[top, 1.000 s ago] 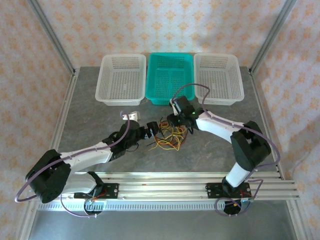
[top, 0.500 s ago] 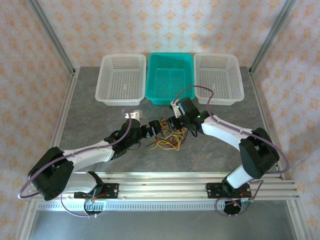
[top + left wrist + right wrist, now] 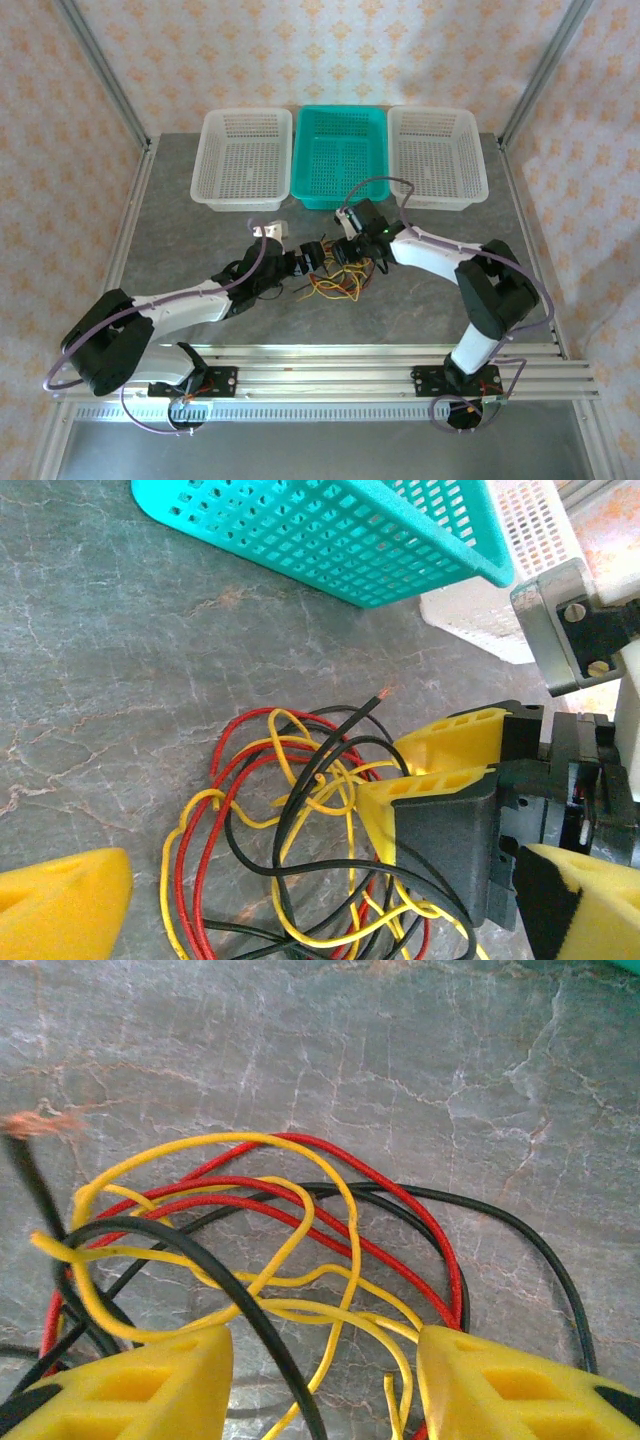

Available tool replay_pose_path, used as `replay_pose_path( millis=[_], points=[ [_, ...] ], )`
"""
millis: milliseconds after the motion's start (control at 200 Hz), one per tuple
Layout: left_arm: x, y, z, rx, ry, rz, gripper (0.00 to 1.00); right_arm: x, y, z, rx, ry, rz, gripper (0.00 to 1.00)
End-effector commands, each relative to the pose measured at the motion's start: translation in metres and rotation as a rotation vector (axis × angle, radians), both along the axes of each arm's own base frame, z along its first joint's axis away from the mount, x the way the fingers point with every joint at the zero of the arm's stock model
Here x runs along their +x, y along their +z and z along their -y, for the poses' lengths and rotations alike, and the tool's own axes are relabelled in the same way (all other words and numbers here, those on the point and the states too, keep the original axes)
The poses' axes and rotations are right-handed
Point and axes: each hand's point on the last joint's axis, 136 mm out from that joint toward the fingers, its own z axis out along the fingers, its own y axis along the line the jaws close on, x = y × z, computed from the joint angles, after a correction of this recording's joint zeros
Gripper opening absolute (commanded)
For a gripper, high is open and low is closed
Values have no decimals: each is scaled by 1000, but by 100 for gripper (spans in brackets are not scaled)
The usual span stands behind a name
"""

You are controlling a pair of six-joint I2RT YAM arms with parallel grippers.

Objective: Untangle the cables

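The cables [image 3: 336,277] are a loose tangle of thin red, yellow and black wires lying on the grey table, just in front of the teal basket. My left gripper [image 3: 309,259] is at the tangle's left edge, and its yellow fingers stand wide open at either side of the cables [image 3: 285,815]. My right gripper [image 3: 341,250] is at the tangle's far side, low over it. In the right wrist view it [image 3: 325,1385] is open, with yellow and black strands of the cables [image 3: 300,1230] running loose between its fingers. The right gripper's fingers [image 3: 440,790] rest among the wires.
Three baskets line the back of the table [image 3: 180,240]: a white basket [image 3: 243,158], a teal basket [image 3: 340,155] and a second white basket [image 3: 437,155]. The teal basket [image 3: 330,530] stands close behind the tangle. Metal frame posts flank the table, and rails run along its near edge.
The left gripper has crept slightly right toward the tangle. The right arm's elbow swung outward and came back, its gripper staying over the cables. The wires have barely shifted.
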Motion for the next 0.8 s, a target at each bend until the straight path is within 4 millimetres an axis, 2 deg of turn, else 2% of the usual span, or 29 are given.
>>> replay_pose_path(
  millis=[0,375,676,796],
  points=[
    [5,3,3,-23,2,7,99,14,6,-1,1,-19,36,47],
    [15,5,9,6,4,8,99,17,12,-3,54,-52,72,30],
    [21,2,22,24,2,8,99,8,27,-12,163,-46,77,11],
    [24,1,26,30,5,11,99,5,29,-14,197,-51,73,7]
  ],
)
